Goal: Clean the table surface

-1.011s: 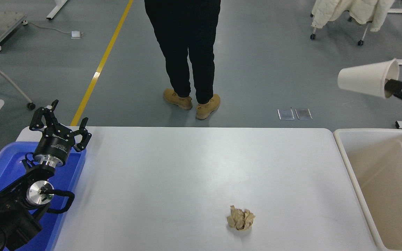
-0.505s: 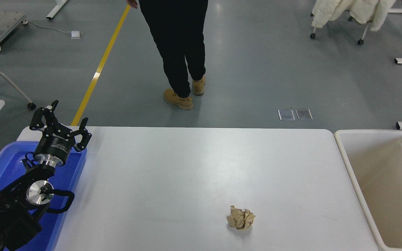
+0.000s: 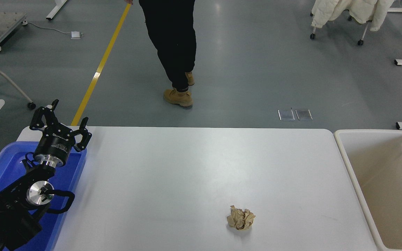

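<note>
The white table surface fills the middle of the head view. A crumpled ball of brown paper lies on it toward the front, right of centre. My left gripper is parked at the lower left above the blue tray, its fingers spread open and empty. My right arm and gripper are out of view.
A blue plastic tray sits at the table's left end under my left arm. A beige rectangular bin stands at the right end of the table. A person in dark trousers and tan boots walks on the floor beyond the far edge.
My right gripper, which held a white paper cup at the upper right, has moved out of view with it. The person has turned and stepped away to the left. My left arm has not moved.
</note>
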You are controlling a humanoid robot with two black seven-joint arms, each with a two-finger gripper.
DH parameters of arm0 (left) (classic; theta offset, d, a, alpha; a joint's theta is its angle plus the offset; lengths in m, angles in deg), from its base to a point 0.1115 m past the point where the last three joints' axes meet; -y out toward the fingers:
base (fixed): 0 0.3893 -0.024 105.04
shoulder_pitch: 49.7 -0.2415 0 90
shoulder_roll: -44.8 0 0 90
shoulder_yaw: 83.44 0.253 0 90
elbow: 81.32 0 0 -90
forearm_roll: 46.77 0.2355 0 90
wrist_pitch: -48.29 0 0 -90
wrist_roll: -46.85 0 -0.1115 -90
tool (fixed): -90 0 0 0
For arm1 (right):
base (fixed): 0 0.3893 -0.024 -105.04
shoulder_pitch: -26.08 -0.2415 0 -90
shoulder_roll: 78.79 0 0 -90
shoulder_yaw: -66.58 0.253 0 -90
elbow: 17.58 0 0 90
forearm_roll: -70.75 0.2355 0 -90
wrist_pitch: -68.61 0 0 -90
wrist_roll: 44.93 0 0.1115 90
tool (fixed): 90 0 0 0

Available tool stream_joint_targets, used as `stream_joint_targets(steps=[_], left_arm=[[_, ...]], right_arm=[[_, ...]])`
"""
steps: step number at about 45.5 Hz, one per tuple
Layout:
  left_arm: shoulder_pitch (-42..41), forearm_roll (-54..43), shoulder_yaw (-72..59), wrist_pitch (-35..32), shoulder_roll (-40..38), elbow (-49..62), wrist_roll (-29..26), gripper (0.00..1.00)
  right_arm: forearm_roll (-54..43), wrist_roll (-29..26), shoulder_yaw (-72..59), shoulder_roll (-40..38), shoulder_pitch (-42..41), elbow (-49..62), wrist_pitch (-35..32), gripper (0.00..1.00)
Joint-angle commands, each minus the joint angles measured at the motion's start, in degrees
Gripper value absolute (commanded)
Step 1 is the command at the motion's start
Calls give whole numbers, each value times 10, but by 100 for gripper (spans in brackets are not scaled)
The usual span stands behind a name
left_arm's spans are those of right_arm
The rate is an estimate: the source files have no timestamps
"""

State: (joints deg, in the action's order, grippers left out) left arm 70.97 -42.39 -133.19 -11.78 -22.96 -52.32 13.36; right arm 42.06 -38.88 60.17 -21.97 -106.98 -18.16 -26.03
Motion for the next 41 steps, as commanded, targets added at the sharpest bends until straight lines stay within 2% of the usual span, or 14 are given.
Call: stream_joint_targets(steps=[1, 20, 26, 30, 41], left_arm=[[0, -1, 0, 0, 0, 0, 0, 100], [0, 0, 0, 0, 0, 0, 0, 100], [0, 0, 0, 0, 0, 0, 0, 100], [0, -1, 0, 0, 0, 0, 0, 100], [0, 0, 0, 0, 0, 0, 0, 100]], right_arm=[[4, -15, -3, 42, 50, 8, 11, 0], [5, -12, 4, 67, 65, -1, 12, 2], [5, -12, 8, 66, 62, 0, 15, 49], [5, -12, 10, 66, 59, 0, 17, 75], [20, -12, 22, 64, 48, -1, 16, 97]])
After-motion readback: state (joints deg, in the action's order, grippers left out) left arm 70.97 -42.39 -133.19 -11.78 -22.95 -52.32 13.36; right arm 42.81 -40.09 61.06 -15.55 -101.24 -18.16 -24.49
